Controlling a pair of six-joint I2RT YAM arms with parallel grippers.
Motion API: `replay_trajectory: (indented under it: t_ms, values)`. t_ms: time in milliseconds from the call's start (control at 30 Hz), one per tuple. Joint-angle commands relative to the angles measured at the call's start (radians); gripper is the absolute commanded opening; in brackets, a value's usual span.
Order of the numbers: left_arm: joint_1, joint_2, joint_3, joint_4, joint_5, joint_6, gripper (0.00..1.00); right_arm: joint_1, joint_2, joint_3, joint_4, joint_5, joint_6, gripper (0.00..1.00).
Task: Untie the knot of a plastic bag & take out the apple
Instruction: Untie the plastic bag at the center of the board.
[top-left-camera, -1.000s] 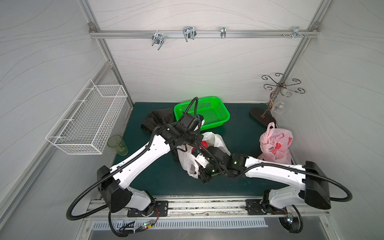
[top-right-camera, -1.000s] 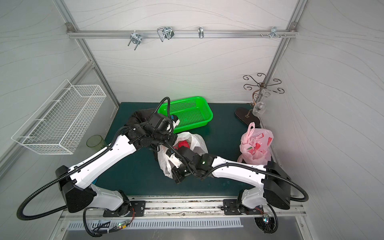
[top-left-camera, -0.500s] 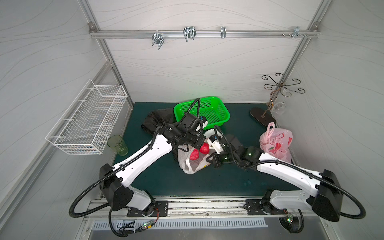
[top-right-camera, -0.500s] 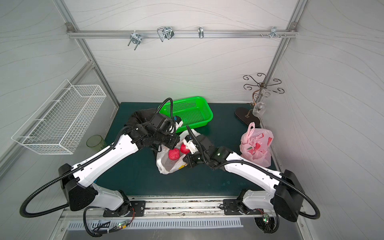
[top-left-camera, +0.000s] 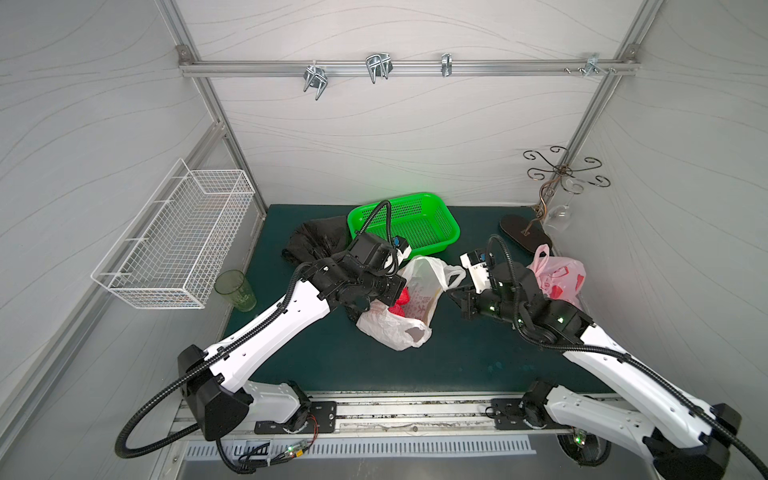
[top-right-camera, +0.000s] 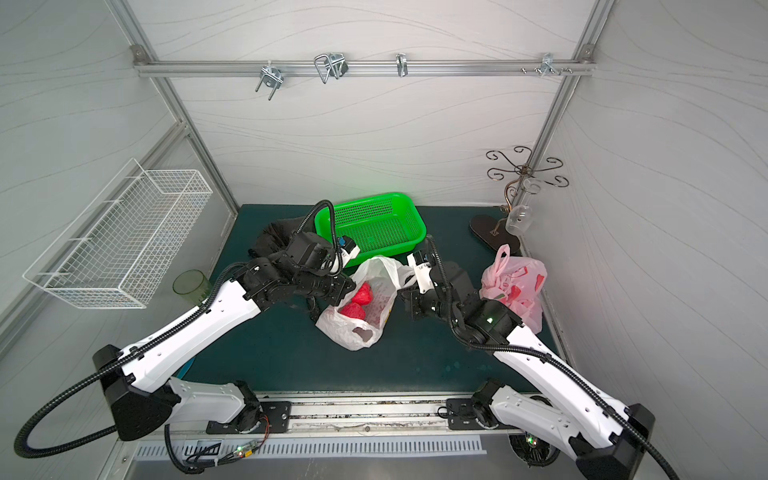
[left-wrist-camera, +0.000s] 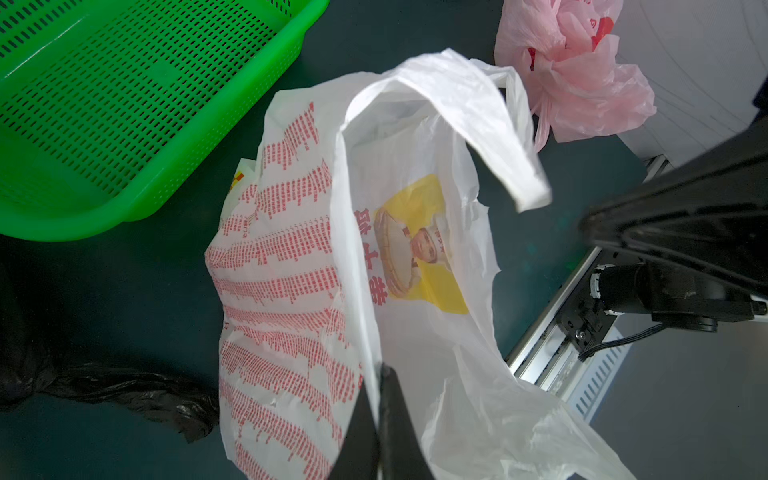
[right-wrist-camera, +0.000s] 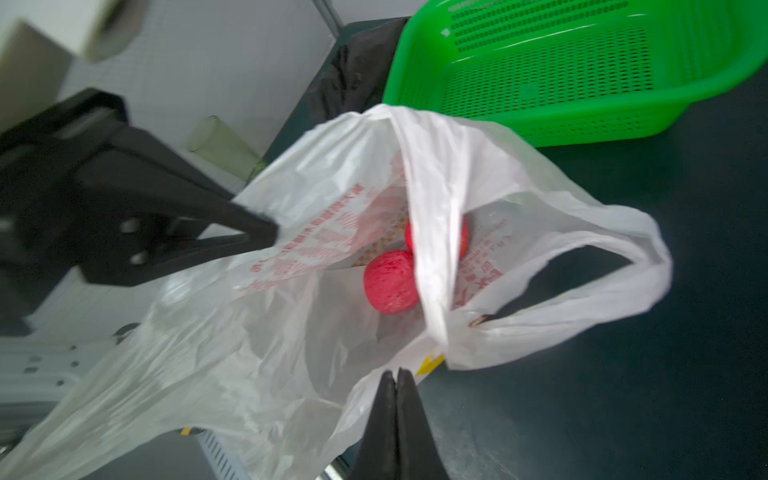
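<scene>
Lying crumpled to the left of the left fingers, the black bag (left-wrist-camera: 124, 390) is cut off by the frame edge in the left wrist view.

The left gripper (left-wrist-camera: 378, 382) has its fingers pressed fully together on the rim of the white bag (left-wrist-camera: 291, 270). The film runs straight into the fingertips; how much sits between them cannot be made out. In both top views the wrist body covers these fingers.

The white bag lies on the mat (top-left-camera: 457, 357) between the two sets of fingers, mouth open toward the right fingers, handles loose and apart. It is thin, translucent film printed with red text and a yellow panel. Its lower end is slack and flat.

Inside, an apple (right-wrist-camera: 390, 282), red, round and speckled, sits in plain sight just beyond the right fingertips. A second apple (top-right-camera: 362, 293) touches it on the side of the basket (top-right-camera: 409, 245); in the right wrist view a fold of film covers its middle.

The right gripper (right-wrist-camera: 395, 376) is fully closed, with nothing visible between its fingers. The tips are just beside the bag's near edge; contact cannot be confirmed, since this view is blurred.

The pink bag (top-left-camera: 559, 278) stands behind the right fingers, partly hidden by the arm.
</scene>
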Motion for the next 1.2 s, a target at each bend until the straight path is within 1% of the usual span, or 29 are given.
replay_trajectory:
  t_ms: [0,167,267,367,400,500,567,667,767,933,1000,1100,1167]
  values:
    - [-0.004,0.014,0.059,0.026,-0.014,0.041,0.0,0.04,0.064,0.037,0.037,-0.106,-0.034,0.0]
    - [-0.003,0.048,0.103,0.015,0.007,0.051,0.0,0.057,0.229,0.078,0.087,-0.086,-0.09,0.0]
    - [-0.003,0.05,0.094,0.03,0.02,0.044,0.0,0.069,0.354,0.093,0.119,-0.059,-0.145,0.0]
    - [-0.003,0.047,0.072,0.043,0.018,0.042,0.0,0.117,0.44,0.069,0.129,-0.039,-0.156,0.0]
    - [-0.003,0.048,0.064,0.044,0.014,0.041,0.0,0.157,0.442,0.038,0.142,-0.017,-0.148,0.0]
    - [-0.004,0.051,0.045,0.036,0.007,0.038,0.0,0.277,0.412,-0.074,0.185,0.101,-0.1,0.0]
    - [-0.003,0.045,0.025,0.026,0.01,0.022,0.0,0.319,0.394,-0.13,0.198,0.138,-0.064,0.0]
    - [-0.004,0.021,-0.029,0.006,0.01,-0.03,0.0,0.34,0.371,-0.209,0.233,0.157,-0.022,0.0]
    - [-0.004,-0.015,-0.104,-0.001,0.022,-0.103,0.0,0.34,0.373,-0.243,0.241,0.154,-0.016,0.0]
    - [-0.004,-0.057,-0.169,-0.04,-0.024,-0.177,0.0,0.359,0.409,-0.246,0.246,0.158,-0.057,0.0]
    - [-0.006,-0.066,-0.179,-0.042,-0.033,-0.189,0.0,0.407,0.422,-0.24,0.265,0.165,-0.101,0.02]
    - [-0.004,-0.068,-0.187,-0.04,-0.045,-0.196,0.0,0.493,0.454,-0.207,0.276,0.179,-0.179,0.03]
    - [-0.004,-0.064,-0.193,-0.045,-0.054,-0.198,0.0,0.53,0.481,-0.18,0.278,0.172,-0.219,0.03]
